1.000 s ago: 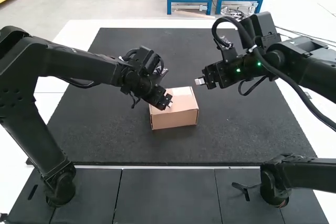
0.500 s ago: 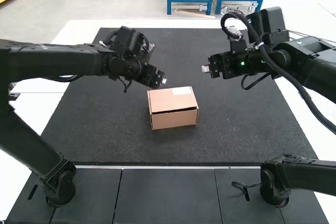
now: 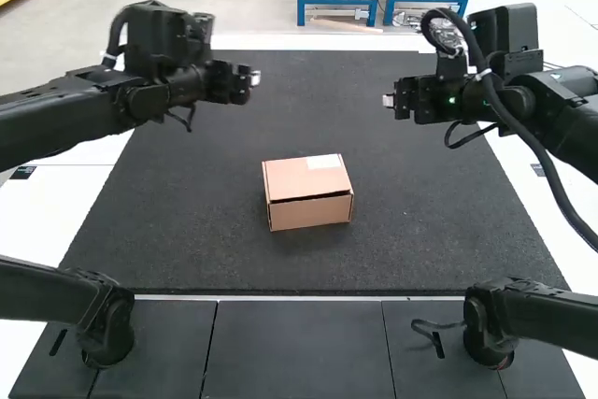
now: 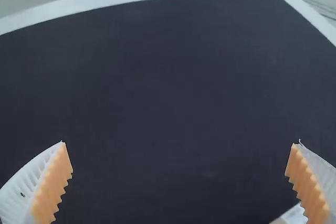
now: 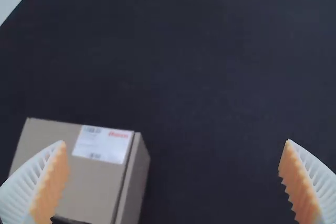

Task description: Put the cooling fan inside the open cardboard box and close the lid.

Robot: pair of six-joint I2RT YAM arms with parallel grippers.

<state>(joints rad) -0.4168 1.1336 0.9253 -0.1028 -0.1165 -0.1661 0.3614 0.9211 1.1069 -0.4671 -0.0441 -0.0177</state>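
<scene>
Both arms have lifted up and away from the cardboard box [image 3: 308, 192]. The left arm [image 3: 84, 109] has swung out toward the far left corner of the surface, and the right arm [image 3: 523, 100] has backed off toward the right edge. The box has not moved. Dark tiles [image 3: 299, 348] run along the near edge of the surface. A bit farther in, the box sits in the middle of the black mat [image 3: 420, 221]. Its lid lies flat and shut, with a white label [image 3: 324, 163] on top, so I think the fan is inside and the job is about done. Farther back, the left jaws are spread wide over bare mat, their orange pads [image 4: 52, 182] holding nothing. The right jaws are spread wide too, looking down at the box. I think they hang high and open so they do not bump it.
</scene>
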